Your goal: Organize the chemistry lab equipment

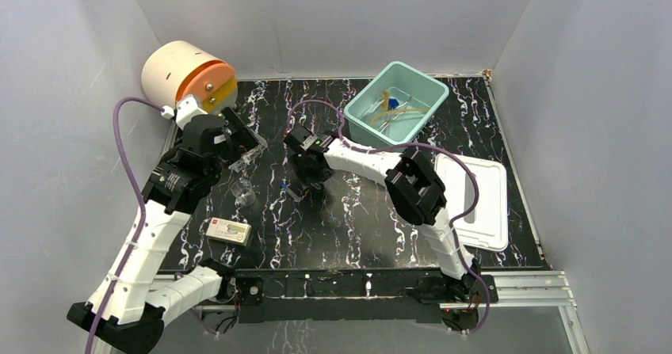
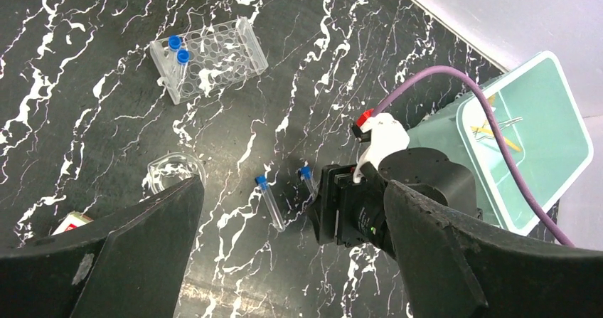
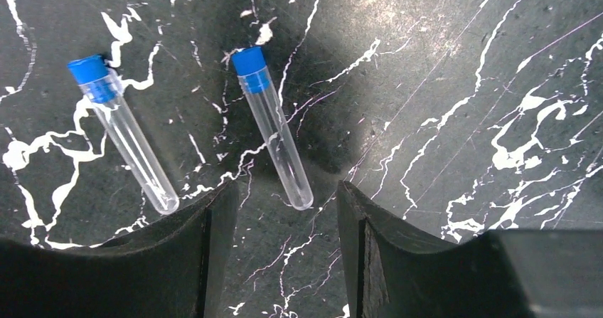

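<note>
Two clear test tubes with blue caps lie side by side on the black marble table, one [image 3: 124, 136] to the left and one [image 3: 274, 129] in line with the gap of my right gripper [image 3: 284, 240]. That gripper is open and low over the table, and the tube's round end lies just before its fingertips. The tubes also show in the left wrist view [image 2: 270, 203]. My left gripper [image 2: 291, 261] is open and empty, held high. A clear rack [image 2: 210, 58] holds two blue-capped tubes. A small beaker [image 1: 244, 192] and a white packet [image 1: 229, 230] lie near the left arm.
A teal tub [image 1: 432, 93] at the back right holds a tan tube and metal tongs. A flat white lid [image 1: 483, 211] lies at the right. A white and orange cylinder [image 1: 186, 73] stands at the back left. Grey walls enclose the table.
</note>
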Controlling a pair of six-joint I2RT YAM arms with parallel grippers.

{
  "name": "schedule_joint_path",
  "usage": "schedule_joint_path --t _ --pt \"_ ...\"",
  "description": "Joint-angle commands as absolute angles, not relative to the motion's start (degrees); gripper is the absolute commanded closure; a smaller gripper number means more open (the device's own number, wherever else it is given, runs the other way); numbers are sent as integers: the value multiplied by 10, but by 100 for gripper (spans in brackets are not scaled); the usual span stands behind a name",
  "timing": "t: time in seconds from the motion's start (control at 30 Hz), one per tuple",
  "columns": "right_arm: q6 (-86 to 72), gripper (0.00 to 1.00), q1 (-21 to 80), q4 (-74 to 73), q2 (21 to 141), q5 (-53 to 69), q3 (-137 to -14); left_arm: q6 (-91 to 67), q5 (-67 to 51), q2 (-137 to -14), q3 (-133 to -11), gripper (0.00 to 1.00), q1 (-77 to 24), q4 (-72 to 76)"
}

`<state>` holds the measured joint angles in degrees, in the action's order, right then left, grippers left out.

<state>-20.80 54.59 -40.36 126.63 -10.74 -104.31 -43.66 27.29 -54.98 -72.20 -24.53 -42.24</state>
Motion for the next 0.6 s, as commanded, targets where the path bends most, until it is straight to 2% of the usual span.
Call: schedule_joint_path --t 0.0,0.33,0.57 --pt "-207 40 535 -427 1273 -96 -1078 -444 290 -550 -730 2 -243 -439" --pt "-180 41 533 -457 1320 -98 -1157 -449 292 -554 -733 2 -244 -440" --pt "-160 49 533 -466 1340 -91 -1168 -450 297 -552 -736 2 -243 -445"
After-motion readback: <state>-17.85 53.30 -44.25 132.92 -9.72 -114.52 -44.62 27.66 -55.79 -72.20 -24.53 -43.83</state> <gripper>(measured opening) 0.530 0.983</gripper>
